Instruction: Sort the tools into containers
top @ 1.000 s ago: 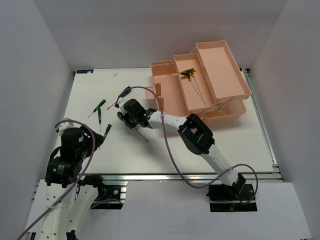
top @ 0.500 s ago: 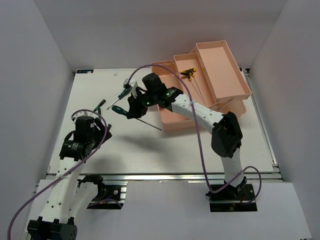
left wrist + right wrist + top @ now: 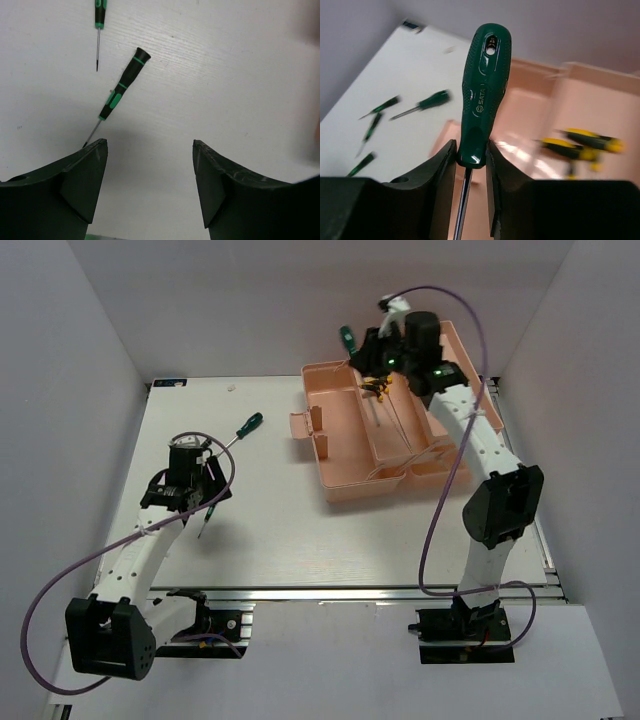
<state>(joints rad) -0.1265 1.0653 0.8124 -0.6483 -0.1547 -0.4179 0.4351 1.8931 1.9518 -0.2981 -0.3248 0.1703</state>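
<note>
Carriage is the step in hand for my right pincer [image 3: 470,154]. Its jaws are clamped on the lower end of the handle of a green-and-black-handled screwdriver [image 3: 482,85], with the handle standing up above the fingers and the shank running down between them. Below and beyond this pincer lies the open salmon-pink toolbox [image 3: 520,125]. Farther ahead, to the pincer's right, the two T-handle keys [image 3: 580,142] lie together in one tray compartment. The view is too blurred for me to tell which compartment sits directly under the tool. I judge the next move here to be a descent over a compartment apart from the keys, spreading the jaws only once the tool is low.

My left pincer [image 3: 149,146] stands spread wide, with nothing between its jaws, low over the table [image 3: 240,75]. Just ahead of its left finger lies a small thin screwdriver [image 3: 122,85], tip nearest that finger and handle angled away to the right. Farther ahead on the left a second small screwdriver [image 3: 100,10] lies partly out of view. To take the nearer one, I judge I must shift left and forward, turn the jaws across its handle, then lower and close. Well apart, beyond this pincer, the other green-handled screwdriver [image 3: 247,426] lies on the table, not yet sorted
</note>
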